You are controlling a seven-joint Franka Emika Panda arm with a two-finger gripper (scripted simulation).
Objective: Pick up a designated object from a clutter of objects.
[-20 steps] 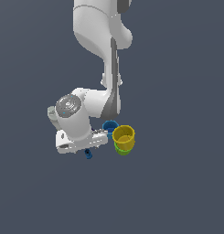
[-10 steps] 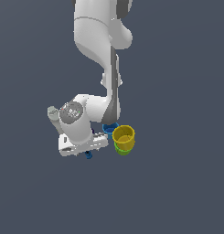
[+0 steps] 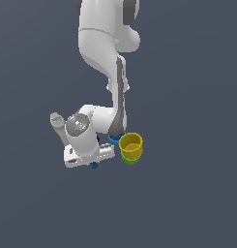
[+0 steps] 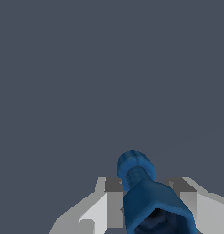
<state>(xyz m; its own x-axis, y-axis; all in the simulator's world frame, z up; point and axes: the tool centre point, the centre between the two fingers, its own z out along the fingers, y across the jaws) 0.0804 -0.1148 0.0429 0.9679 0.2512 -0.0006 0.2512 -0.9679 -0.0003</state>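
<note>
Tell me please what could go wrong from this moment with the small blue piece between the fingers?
1. The tiny bright-blue knobbly piece sits between the fingers with much of it sticking out past them, so it could slip or twist out during a lift.
2. The yellow cup and the pale grey-white bottle stand near the gripper; a sideways move might knock them.

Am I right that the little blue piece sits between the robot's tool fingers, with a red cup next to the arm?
Not quite: the cup beside the arm is yellow, not red, as the exterior view shows. The rest holds: the wrist view shows the little blue piece between the fingers of the tool.
</note>
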